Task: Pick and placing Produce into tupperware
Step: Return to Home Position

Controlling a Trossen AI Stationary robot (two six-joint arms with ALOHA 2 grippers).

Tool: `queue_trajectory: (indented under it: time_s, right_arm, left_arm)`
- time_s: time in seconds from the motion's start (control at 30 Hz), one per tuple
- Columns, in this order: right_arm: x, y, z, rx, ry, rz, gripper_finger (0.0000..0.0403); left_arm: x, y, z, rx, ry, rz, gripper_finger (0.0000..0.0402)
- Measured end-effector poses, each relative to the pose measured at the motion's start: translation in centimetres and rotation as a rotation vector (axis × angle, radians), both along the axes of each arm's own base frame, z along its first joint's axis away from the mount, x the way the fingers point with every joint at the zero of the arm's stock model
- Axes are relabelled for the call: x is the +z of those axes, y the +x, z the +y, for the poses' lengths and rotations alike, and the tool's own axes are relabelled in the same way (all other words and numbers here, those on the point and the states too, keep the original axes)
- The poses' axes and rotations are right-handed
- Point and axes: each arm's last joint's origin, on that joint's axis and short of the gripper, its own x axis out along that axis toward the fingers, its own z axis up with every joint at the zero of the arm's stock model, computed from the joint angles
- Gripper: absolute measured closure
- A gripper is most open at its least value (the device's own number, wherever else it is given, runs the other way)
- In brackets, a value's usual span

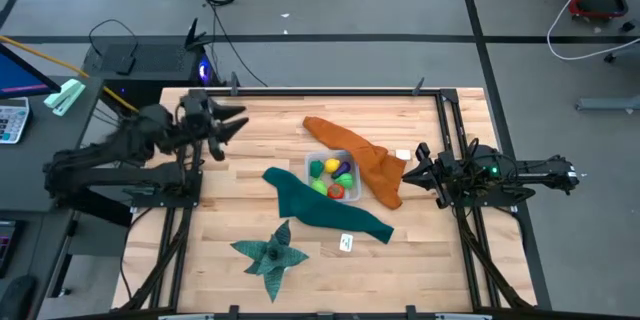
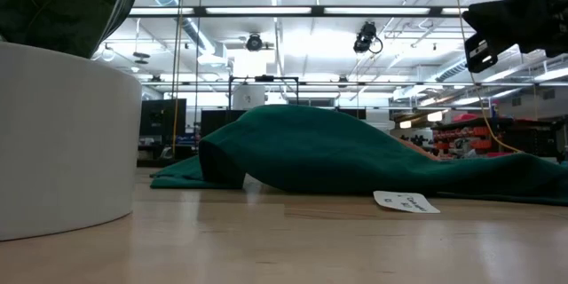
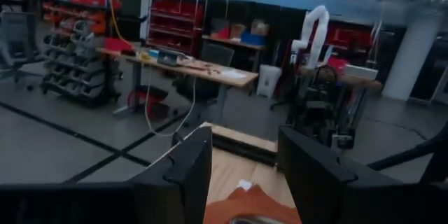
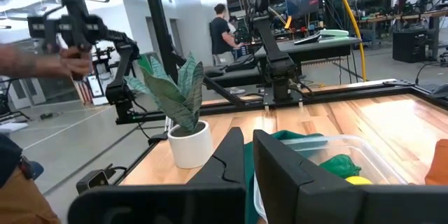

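The tupperware is a clear box at the table's middle. It holds the produce: yellow, green, purple and red pieces. In the right wrist view its clear wall shows with a green piece and a yellow one inside. My right gripper hovers right of the box, beyond the orange cloth, with its fingers close together and nothing between them. My left gripper is raised over the table's far left part, open and empty.
An orange cloth lies against the box's right side, and a teal cloth runs along its near side. A potted star-shaped plant stands near the near edge, with a white card to its right. A person stands beyond the table.
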Motion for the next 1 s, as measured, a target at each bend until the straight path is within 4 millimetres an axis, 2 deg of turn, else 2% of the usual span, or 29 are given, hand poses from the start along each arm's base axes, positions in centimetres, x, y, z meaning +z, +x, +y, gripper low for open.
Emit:
queue_trajectory:
  time_s: [0.27,0.53,0.73,1.0]
  right_arm:
    - [0.0,0.0,0.0,0.000,0.000,0.000,0.0403]
    - [0.0,0.0,0.0,0.000,0.001,0.000,0.0403]
    - [0.0,0.0,0.0,0.000,0.001,0.000,0.0403]
    - [0.0,0.0,0.0,0.000,0.001,0.000,0.0403]
  left_arm:
    - [-6.8,1.1,-0.1,-0.019,-0.081,0.125,0.0230]
    - [-10.8,0.8,-0.4,-0.028,-0.061,-0.037,0.0230]
    - [-11.3,-0.2,-0.9,-0.054,-0.046,-0.141,0.0230]
    - [-11.0,-1.3,-1.6,-0.068,0.005,-0.150,0.0230]
